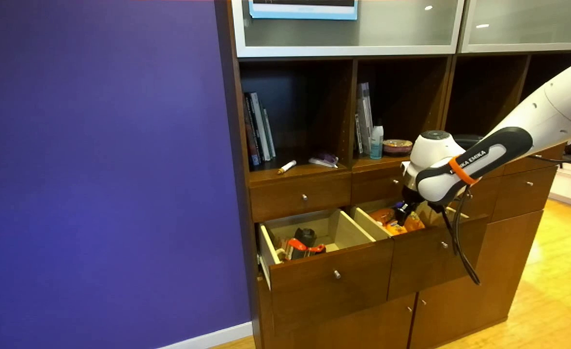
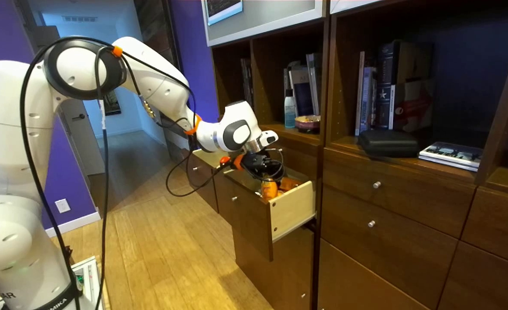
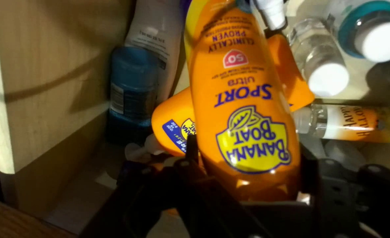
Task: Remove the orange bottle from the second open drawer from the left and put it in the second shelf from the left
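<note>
The orange bottle (image 3: pixel 247 99) fills the middle of the wrist view, its broad end between my gripper's fingers (image 3: pixel 250 157) and its far end cut off by the frame. The fingers press both sides of it. It also shows in an exterior view (image 2: pixel 269 189), below my gripper (image 2: pixel 273 172) in the second open drawer (image 2: pixel 292 211). That drawer also shows in an exterior view (image 1: pixel 425 264), with orange things beside my gripper (image 1: pixel 402 215); I cannot tell which is the bottle there. The second shelf (image 1: pixel 406 92) is above the drawer and also shows in an exterior view (image 2: pixel 271 56).
Another orange bottle (image 3: pixel 173 122), a blue bottle (image 3: pixel 133 86) and clear bottles (image 3: pixel 324 66) lie around it in the drawer. The shelf holds books (image 1: pixel 364 116), a bluish bottle (image 1: pixel 376 142) and a bowl (image 1: pixel 397 147). A left drawer (image 1: pixel 331 281) also stands open.
</note>
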`<action>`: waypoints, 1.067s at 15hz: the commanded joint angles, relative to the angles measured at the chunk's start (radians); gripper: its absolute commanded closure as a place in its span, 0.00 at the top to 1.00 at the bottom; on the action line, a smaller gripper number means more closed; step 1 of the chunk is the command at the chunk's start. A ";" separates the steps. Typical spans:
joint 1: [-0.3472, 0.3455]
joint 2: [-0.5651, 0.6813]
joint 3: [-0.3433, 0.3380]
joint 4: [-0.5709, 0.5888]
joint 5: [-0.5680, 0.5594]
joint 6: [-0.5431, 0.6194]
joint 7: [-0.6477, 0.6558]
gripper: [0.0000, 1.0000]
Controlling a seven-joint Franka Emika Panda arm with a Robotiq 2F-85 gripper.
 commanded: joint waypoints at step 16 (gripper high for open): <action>-0.133 -0.204 0.075 -0.162 0.284 0.022 -0.199 0.39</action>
